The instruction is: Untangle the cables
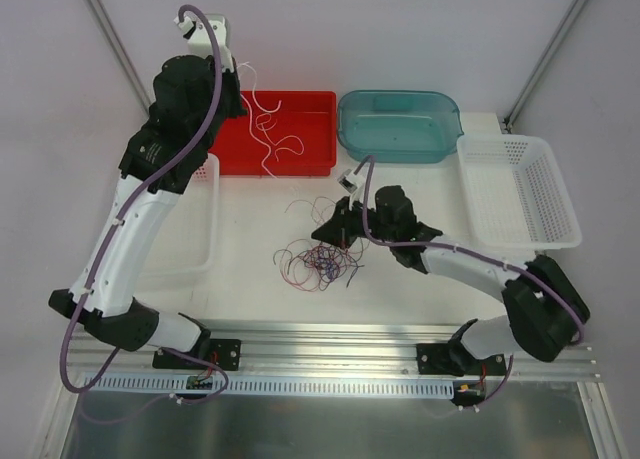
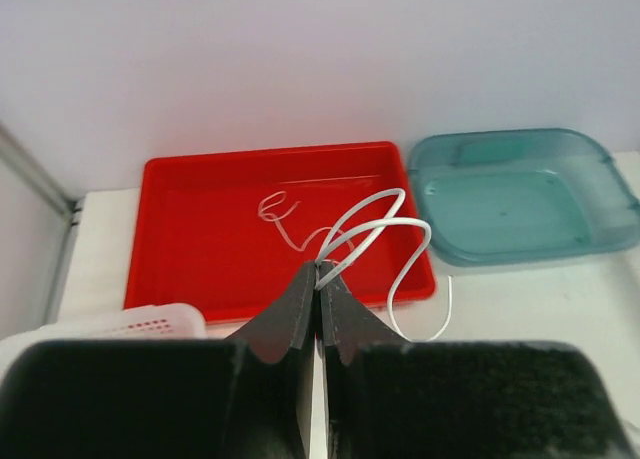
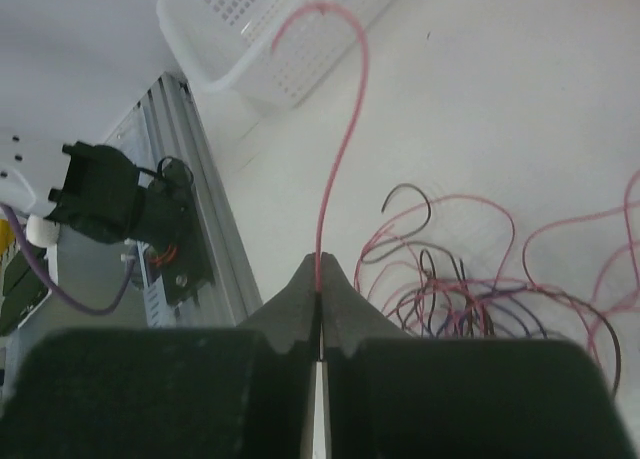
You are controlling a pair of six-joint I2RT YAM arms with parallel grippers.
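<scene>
The cables are thin loose wires. A tangle of red-pink, black and purple ones (image 1: 320, 259) lies on the table's middle and shows in the right wrist view (image 3: 480, 299). My right gripper (image 1: 340, 231) is raised above the tangle's back part, shut (image 3: 320, 267) on a red-pink wire (image 3: 345, 129) that arcs upward from the tips. My left gripper (image 1: 238, 77) is raised over the red tray (image 1: 315, 129), shut (image 2: 320, 269) on a white wire (image 2: 385, 229) that loops down over the tray (image 2: 200, 229). Other white wires (image 1: 278, 144) lie in the tray.
A teal bin (image 1: 400, 129) stands right of the red tray, also in the left wrist view (image 2: 520, 199). A white mesh basket (image 1: 520, 189) is at the far right. A clear-white bin (image 1: 195, 229) sits under the left arm. An aluminium rail (image 1: 330, 334) runs along the near edge.
</scene>
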